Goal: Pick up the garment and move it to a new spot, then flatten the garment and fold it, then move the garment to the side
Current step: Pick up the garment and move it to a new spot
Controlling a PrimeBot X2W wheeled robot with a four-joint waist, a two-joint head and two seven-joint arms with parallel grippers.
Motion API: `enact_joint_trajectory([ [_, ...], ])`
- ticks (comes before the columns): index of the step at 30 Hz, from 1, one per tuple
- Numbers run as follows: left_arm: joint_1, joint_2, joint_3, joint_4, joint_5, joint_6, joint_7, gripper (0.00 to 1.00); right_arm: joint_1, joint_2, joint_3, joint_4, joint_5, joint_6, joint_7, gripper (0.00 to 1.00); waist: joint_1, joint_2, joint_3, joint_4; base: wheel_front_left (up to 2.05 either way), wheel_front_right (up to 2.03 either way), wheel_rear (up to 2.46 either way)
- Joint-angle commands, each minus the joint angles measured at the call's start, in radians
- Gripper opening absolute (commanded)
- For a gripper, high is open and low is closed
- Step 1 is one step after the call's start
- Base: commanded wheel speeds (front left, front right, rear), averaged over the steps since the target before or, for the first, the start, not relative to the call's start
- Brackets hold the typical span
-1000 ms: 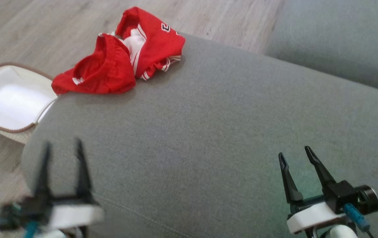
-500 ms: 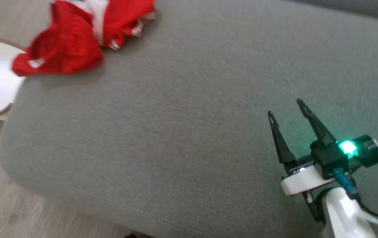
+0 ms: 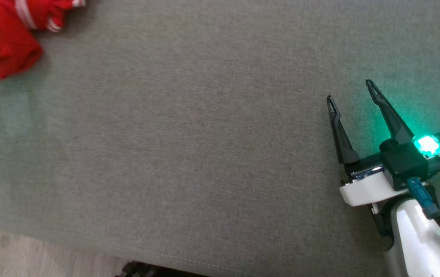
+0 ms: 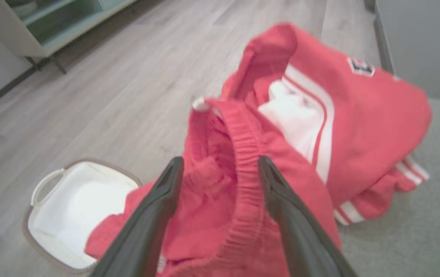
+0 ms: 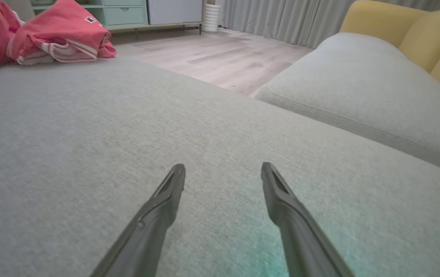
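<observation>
The garment (image 3: 4, 42) is a crumpled red piece with white stripes, lying at the far left corner of the grey cushion (image 3: 189, 146). The left wrist view has the garment (image 4: 350, 115) close up, its elastic waistband standing between the spread fingers of my left gripper (image 4: 220, 165), which is open and hovers over the cloth. My right gripper (image 3: 350, 90) is open above bare cushion at the right, far from the garment, with a green light on its wrist. From the right wrist the garment (image 5: 58, 34) lies far off at the upper left, beyond my right gripper (image 5: 223, 171).
A white basket (image 4: 70, 207) with a brown rim stands on the wooden floor beside the cushion's left end. A second grey cushion (image 5: 370, 92) and yellow backrests (image 5: 416, 30) lie to the right. A pale green cabinet (image 5: 127, 13) stands across the floor.
The head camera has tipped down and turned, so the garment slid to the upper left corner. The left gripper moved to the left edge of the head view. The right gripper's green light came on.
</observation>
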Motion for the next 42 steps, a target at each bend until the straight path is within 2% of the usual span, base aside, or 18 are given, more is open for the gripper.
enact_joint_trajectory([
  [1, -0.047, 0.055, 0.02, -0.001, -0.012, -0.004, 0.011, 1.0, -0.004, 0.001, 0.023, -0.039, -0.006, -0.001, 0.003, 1.0, -0.0003, 0.0, 0.039, -0.025, 0.0, 0.0, 0.0],
  [4, -0.068, 0.027, 0.0, 0.064, -0.043, -0.019, 0.016, 1.0, -0.005, 0.002, 0.012, -0.041, -0.007, -0.001, 0.002, 1.0, -0.0003, 0.0, 0.049, -0.03, 0.0, 0.0, 0.0],
  [5, -0.073, 0.023, -0.008, 0.076, -0.048, -0.022, 0.017, 0.9, -0.006, 0.002, 0.01, -0.039, -0.007, -0.001, 0.001, 1.0, -0.0003, 0.0, 0.049, -0.031, 0.0, 0.0, 0.0],
  [6, -0.078, 0.02, -0.015, 0.085, -0.055, -0.025, 0.017, 0.57, -0.007, 0.003, 0.01, -0.037, -0.007, -0.001, 0.0, 1.0, -0.0003, 0.0, 0.048, -0.032, 0.0, 0.0, 0.0],
  [7, -0.083, 0.017, -0.021, 0.094, -0.062, -0.027, 0.017, 0.34, -0.008, 0.004, 0.009, -0.035, -0.007, -0.001, -0.003, 1.0, -0.0003, 0.0, 0.046, -0.033, 0.0, 0.0, 0.0],
  [8, -0.086, 0.016, -0.028, 0.101, -0.067, -0.029, 0.015, 0.0, -0.009, 0.005, 0.009, -0.032, -0.006, -0.001, -0.006, 1.0, -0.0003, 0.0, 0.042, -0.035, 0.0, 0.0, 0.0],
  [13, -0.103, 0.052, -0.062, 0.122, -0.061, -0.032, -0.035, 0.0, -0.016, 0.015, 0.012, -0.008, 0.0, -0.001, -0.021, 1.0, -0.0003, 0.0, 0.012, -0.038, 0.0, 0.0, 0.0],
  [18, -0.128, 0.118, -0.109, 0.112, -0.025, -0.033, -0.079, 0.0, -0.017, 0.025, 0.009, 0.044, 0.02, -0.001, -0.054, 1.0, -0.0003, 0.0, -0.068, -0.044, 0.0, 0.0, 0.0],
  [22, -0.151, 0.172, -0.216, 0.055, 0.022, -0.033, -0.078, 0.0, -0.005, 0.031, 0.004, 0.096, 0.043, -0.001, -0.085, 1.0, -0.0003, 0.0, -0.167, -0.059, 0.0, 0.0, 0.0],
  [24, -0.159, 0.18, -0.241, 0.035, 0.025, -0.033, -0.073, 0.0, -0.002, 0.032, 0.003, 0.109, 0.05, -0.001, -0.093, 1.0, -0.0003, 0.0, -0.192, -0.065, 0.0, 0.0, 0.0],
  [31, -0.209, 0.21, -0.441, -0.158, 0.005, -0.033, -0.02, 0.0, 0.04, 0.033, -0.015, 0.175, 0.142, -0.001, -0.131, 1.0, -0.0003, 0.0, -0.358, -0.133, 0.0, 0.0, 0.0],
  [34, -0.238, 0.201, -0.515, -0.253, -0.03, -0.033, 0.008, 0.0, 0.055, 0.033, -0.03, 0.193, 0.166, -0.001, -0.142, 1.0, -0.0003, 0.0, -0.399, -0.172, 0.0, 0.0, 0.0],
  [36, -0.259, 0.176, -0.546, -0.308, -0.063, -0.033, 0.021, 0.0, 0.062, 0.033, -0.039, 0.202, 0.178, -0.001, -0.148, 1.0, -0.0003, 0.0, -0.415, -0.198, 0.0, 0.0, 0.0],
  [42, -0.274, 0.031, -0.565, -0.393, -0.169, -0.026, 0.01, 0.0, 0.068, 0.034, -0.053, 0.218, 0.203, -0.001, -0.161, 1.0, -0.0003, 0.0, -0.429, -0.268, 0.0, 0.0, 0.0],
])
